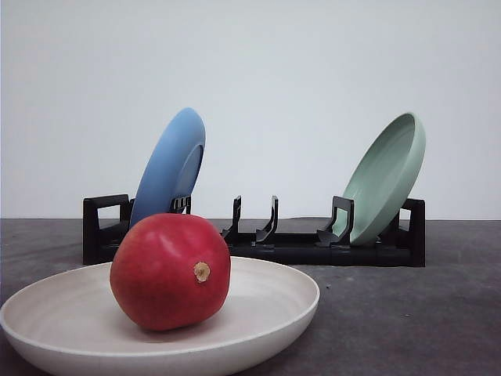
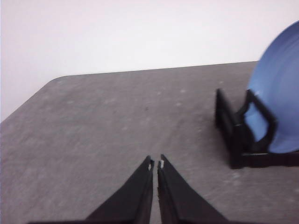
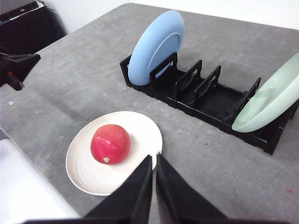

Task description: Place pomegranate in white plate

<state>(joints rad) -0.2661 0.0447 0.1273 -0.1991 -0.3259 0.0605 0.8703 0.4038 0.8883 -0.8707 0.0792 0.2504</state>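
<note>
The left gripper, a pair of black tapered fingers seen from its own wrist camera, has its tips drawn almost together with only a thin slit between them, and nothing is caught there. It hangs above bare speckled grey tabletop, apart from the end of the black plastic dish rack that shows to one side. The right gripper looks the same from its wrist camera: black fingers closed to a narrow gap, empty, held above the table near the rim of the wide, shallow, matte off-white plate without touching it.

The smooth, round, deep-red pomegranate sits inside that white plate, near the plate's centre in the front view, resting on the plate's floor with its small tan stem scar turned toward the front camera. Behind the plate stands the black rack, with a round blue plate leaning in the left end slot and a round pale green plate leaning in the right end slot; the middle slots hold nothing.

The front view cuts off the near edge of the white plate, and the pomegranate hides the foot of the blue plate. The left wrist view is soft and cuts the blue plate at its frame edge. In the right wrist view a dark object at the frame edge is too cropped to identify.
</note>
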